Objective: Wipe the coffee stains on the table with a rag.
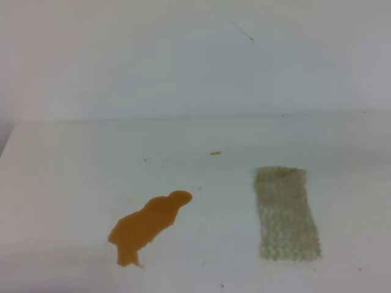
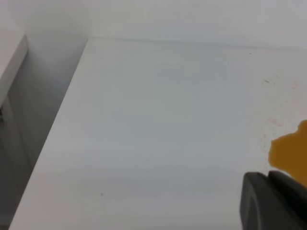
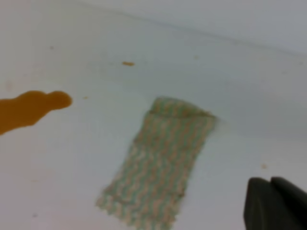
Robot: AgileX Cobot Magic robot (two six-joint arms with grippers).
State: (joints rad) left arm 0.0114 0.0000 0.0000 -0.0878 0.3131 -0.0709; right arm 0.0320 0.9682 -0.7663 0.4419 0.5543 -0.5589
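Orange-brown coffee stains (image 1: 149,226) sit glossy on the table (image 1: 73,177), the rag (image 1: 287,213) flat well to their right, untouched. Right gripper (image 3: 271,184) hangs near the rag's corner, jaws pressed together, gripping nothing; left gripper (image 2: 268,177) looks closed too, empty. Risk: pinching one edge only, so the cloth folds and smears the puddle wider

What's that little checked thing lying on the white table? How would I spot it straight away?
Start with the wide white table, then find the orange-brown coffee stain near its front. To the right of that stain, lying flat and clear of it, is the rag: a small rectangular cloth. Its pale green and beige woven check sets it apart from the glossy blotch and the tiny crumb farther back.
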